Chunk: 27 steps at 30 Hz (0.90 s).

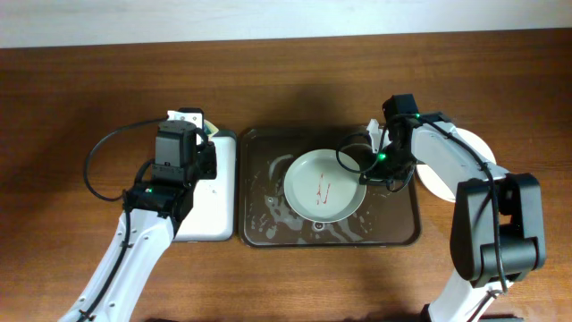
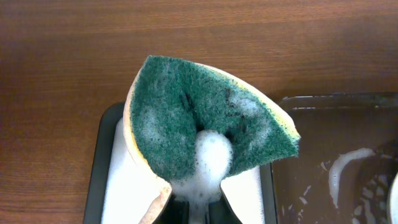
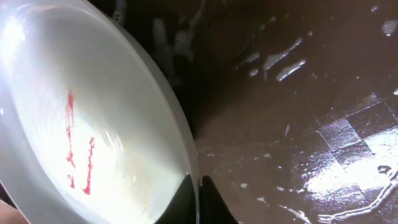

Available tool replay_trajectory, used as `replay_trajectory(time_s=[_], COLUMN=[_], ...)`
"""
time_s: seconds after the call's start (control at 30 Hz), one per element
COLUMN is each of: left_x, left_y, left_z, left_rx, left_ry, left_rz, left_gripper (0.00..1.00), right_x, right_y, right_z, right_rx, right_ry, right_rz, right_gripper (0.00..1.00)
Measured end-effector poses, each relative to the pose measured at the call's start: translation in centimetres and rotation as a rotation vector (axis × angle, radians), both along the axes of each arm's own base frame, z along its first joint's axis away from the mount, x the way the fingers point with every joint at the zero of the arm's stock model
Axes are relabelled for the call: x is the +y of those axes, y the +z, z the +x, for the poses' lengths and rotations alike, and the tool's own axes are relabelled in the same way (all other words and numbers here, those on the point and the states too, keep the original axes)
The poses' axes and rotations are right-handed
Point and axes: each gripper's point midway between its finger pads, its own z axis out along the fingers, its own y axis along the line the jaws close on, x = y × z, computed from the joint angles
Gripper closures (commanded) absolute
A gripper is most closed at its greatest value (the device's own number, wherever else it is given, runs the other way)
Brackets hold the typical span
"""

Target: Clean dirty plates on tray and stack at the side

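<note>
Seen from my remote console, the plate [image 1: 324,184] reads pale green, with thin red smears at its centre. The tray [image 1: 259,224] beneath it is dark brown, streaked with whitish foam and glossy wet patches. To its left, the small tray [image 1: 210,213] is white with a black rim. The sponge [image 2: 205,124] shows me a dark green scouring face, a pale yellow backing and a blob of white suds. At right, a second plate [image 1: 438,186] is white. The table [image 1: 71,89] is reddish-brown wood with fine grain.
</note>
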Motion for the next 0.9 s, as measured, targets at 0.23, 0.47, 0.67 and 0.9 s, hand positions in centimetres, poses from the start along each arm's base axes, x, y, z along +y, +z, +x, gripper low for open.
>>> replay_trajectory(time_s=[0.23, 0.47, 0.67, 0.9], left_x=[0.0, 0.0, -2.6, -8.1], left_y=[0.0, -0.5, -0.7, -2.1], left_z=[0.0, -0.5, -0.9, -1.9], left_rx=[0.000, 0.026, 0.050, 0.139], left_ry=[0.000, 0.001, -0.032, -0.105], left_rz=[-0.001, 0.000, -0.142, -0.349], left_gripper=[1.00, 1.00, 1.00, 1.00], right_x=[0.0, 0.1, 2.4, 4.6], right_y=[0.0, 0.0, 0.0, -0.5], right_z=[0.0, -0.5, -0.7, -0.5], right_rx=[0.001, 0.024, 0.009, -0.005], right_ry=[-0.001, -0.007, 0.042, 0.051], right_rz=[0.000, -0.002, 0.000, 0.005], right_gripper=[0.96, 0.96, 0.96, 0.96])
